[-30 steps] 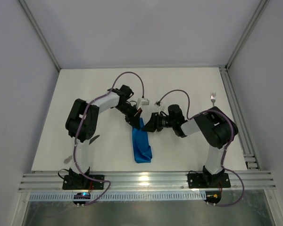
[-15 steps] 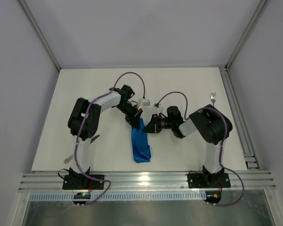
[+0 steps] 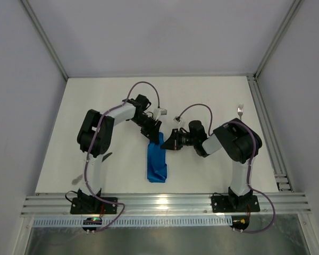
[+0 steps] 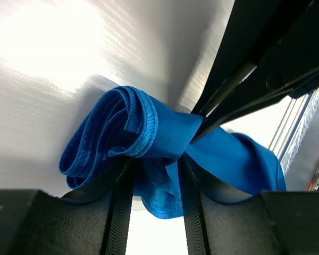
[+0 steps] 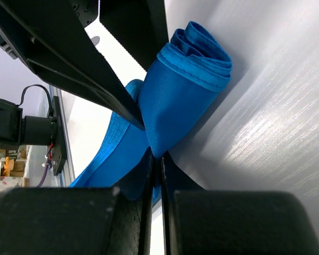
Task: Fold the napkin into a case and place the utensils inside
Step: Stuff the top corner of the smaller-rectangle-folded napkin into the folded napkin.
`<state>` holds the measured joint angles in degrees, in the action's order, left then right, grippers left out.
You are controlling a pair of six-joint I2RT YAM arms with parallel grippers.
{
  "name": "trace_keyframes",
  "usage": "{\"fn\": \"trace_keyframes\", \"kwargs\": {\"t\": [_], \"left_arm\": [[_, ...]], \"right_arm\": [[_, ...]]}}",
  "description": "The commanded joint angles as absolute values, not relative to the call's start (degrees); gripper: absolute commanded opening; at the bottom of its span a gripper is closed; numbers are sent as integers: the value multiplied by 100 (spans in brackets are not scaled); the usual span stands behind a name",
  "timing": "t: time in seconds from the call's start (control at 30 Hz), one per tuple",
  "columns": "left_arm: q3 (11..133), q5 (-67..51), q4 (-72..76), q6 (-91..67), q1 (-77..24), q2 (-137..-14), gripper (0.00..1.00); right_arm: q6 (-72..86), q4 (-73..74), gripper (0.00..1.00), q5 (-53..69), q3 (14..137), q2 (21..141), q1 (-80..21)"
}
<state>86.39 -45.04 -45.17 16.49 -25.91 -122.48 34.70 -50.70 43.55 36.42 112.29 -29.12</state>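
The blue napkin lies as a narrow, rumpled folded strip in the middle of the table, its far end raised between the two grippers. My right gripper is shut on a fold at that end; the napkin bunches just past its tips. My left gripper stands opposite, jaws apart, with loose napkin cloth hanging between its fingers. The silver fork lies at the far right of the table. A slim dark piece lies beside the left arm.
A small grey object lies near the table's front left edge. A metal rail runs along the right side, close to the fork. Grey walls close in the table at the back and sides.
Both grippers have stayed nearly in place with the napkin's far end. The napkin's near end has slid a little to the left and the strip lies straighter.
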Motion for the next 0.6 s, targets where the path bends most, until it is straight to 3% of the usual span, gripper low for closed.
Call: {"fn": "trace_keyframes", "kwargs": {"t": [0.0, 0.2, 0.3, 0.43, 0.57], "left_arm": [[8797, -4447, -3806, 1380, -2540, -12076, 41], [9210, -4869, -4034, 1300, -2575, -12480, 41], [9290, -5167, -4306, 1458, -2637, -12594, 36], [9439, -5238, -4657, 1652, -2707, -12752, 1], [9413, -4914, -4808, 1793, -2637, -12709, 0]], "right_arm": [[3489, -5440, 4, 4395, 3612, 11294, -2927], [3472, -5414, 4, 4395, 3612, 11311, -2936], [3463, -5405, 4, 4386, 3621, 11338, -2927], [3445, -5396, 4, 4342, 3639, 11338, -2936], [3454, -5309, 4, 4254, 3639, 11294, -2927]]}}
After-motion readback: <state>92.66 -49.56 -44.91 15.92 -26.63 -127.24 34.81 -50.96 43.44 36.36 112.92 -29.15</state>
